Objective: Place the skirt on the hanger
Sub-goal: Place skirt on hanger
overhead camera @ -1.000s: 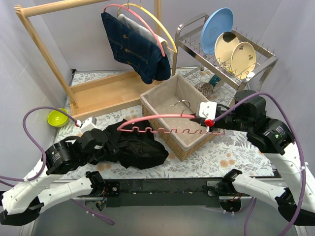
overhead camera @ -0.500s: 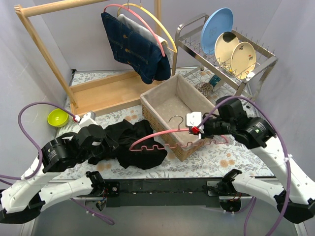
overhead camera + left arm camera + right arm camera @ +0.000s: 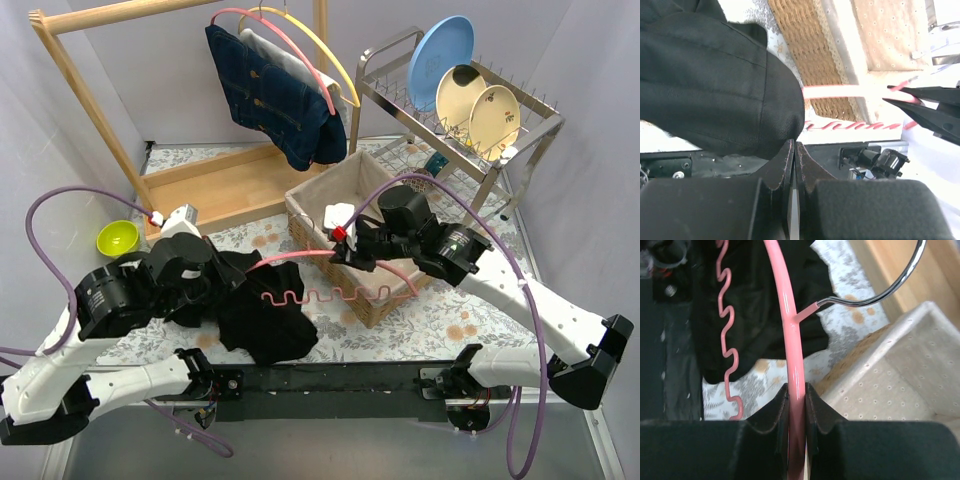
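Note:
The black skirt (image 3: pixel 262 315) lies bunched on the floral table left of the basket, and it fills the upper left of the left wrist view (image 3: pixel 715 90). My left gripper (image 3: pixel 222 272) is shut, and a fold of the skirt's edge meets its fingertips (image 3: pixel 794 145). The pink hanger (image 3: pixel 300 258) hangs level over the skirt's right side, its wavy bar (image 3: pixel 320 297) below. My right gripper (image 3: pixel 350 245) is shut on the hanger's pink arm (image 3: pixel 790 340), close to the metal hook (image 3: pixel 880 295). The right wrist view shows the skirt (image 3: pixel 755 315) under the hanger.
A lined wicker basket (image 3: pixel 316 195) stands right behind the hanger. The wooden clothes rack (image 3: pixel 90 110) at the back left carries a denim garment (image 3: pixel 275 95) on other hangers. A dish rack (image 3: pixel 520 110) with plates is at the back right. A green bowl (image 3: pixel 117 239) sits far left.
My right arm swung the hanger left, from over the basket's near corner to above the skirt. My left gripper rose and shifted back, pulling the skirt's edge with it.

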